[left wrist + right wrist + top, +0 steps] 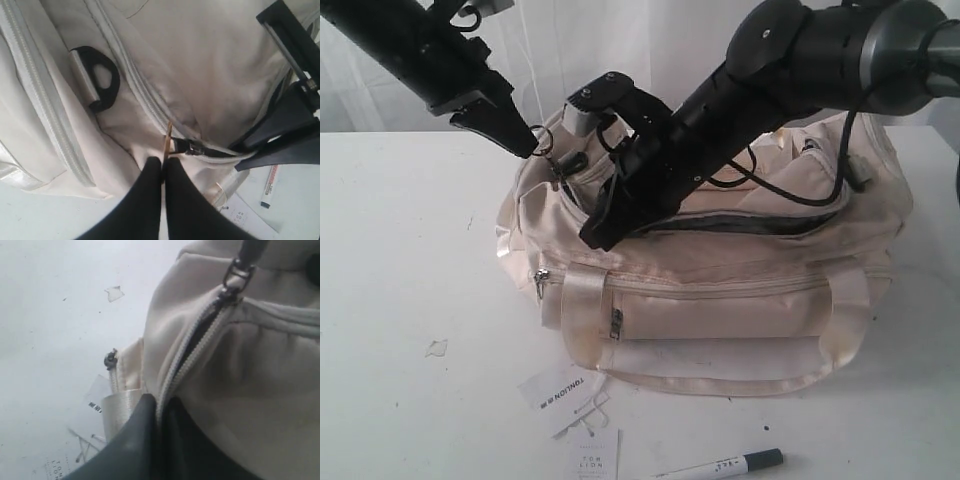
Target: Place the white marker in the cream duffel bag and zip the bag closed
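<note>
The cream duffel bag [720, 290] lies on the white table, and its top zipper [750, 222] gapes open along the middle, showing dark lining. My left gripper [534, 150] is at the bag's left end, shut on the thin brass zipper pull [167, 142] beside the slider [192, 148]. My right gripper [592, 238] reaches across the bag and is shut on the bag's zipper edge [172, 375]. The white marker [720, 466] with its dark cap lies on the table in front of the bag, away from both grippers, and the marker [268, 186] also shows in the left wrist view.
Two white paper hang tags [565, 395] lie on the table in front of the bag's left corner. A small clear scrap [437, 347] sits to the left. A black end ring [97, 80] hangs on the bag's end. The front pocket zipper [720, 290] is shut.
</note>
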